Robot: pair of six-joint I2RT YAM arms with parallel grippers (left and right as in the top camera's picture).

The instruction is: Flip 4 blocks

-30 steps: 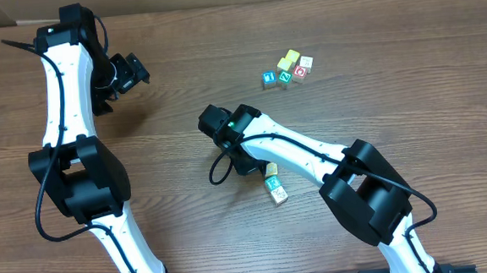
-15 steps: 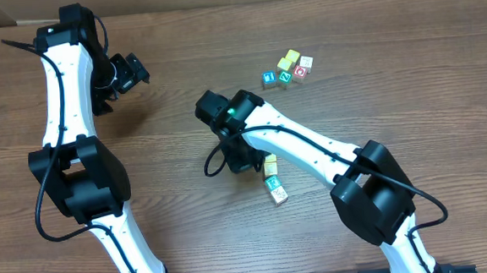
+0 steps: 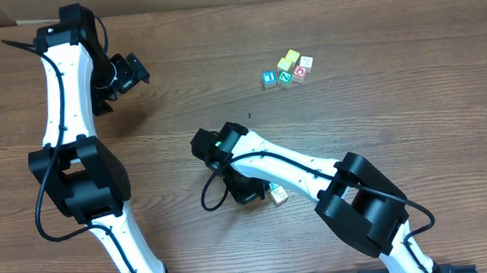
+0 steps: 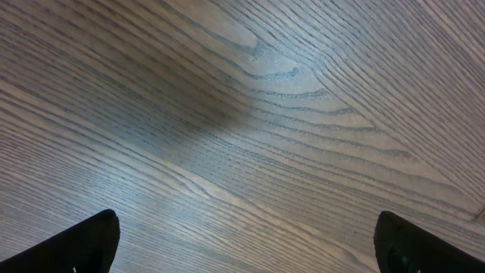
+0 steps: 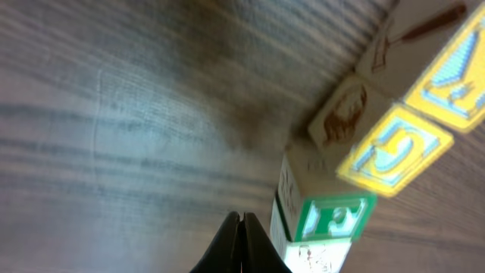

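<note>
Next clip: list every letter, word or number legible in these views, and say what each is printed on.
"F": on the green-faced block, right wrist view.
Blue letter on the yellow-faced block: tilted and blurred, perhaps "C" or "G"; not certain.
Blue letter on the edge block: cut off by the frame, unreadable.
Far cluster of blocks, overhead view: prints too small to read.

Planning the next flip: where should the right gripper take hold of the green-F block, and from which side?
Open first: the right gripper is shut beside it. The green-F block sits mid-row and seems to abut the yellow-framed block and a white-faced one. Probably pinch the two flat side faces that run along the row, so no finger needs a blocked face.
</note>
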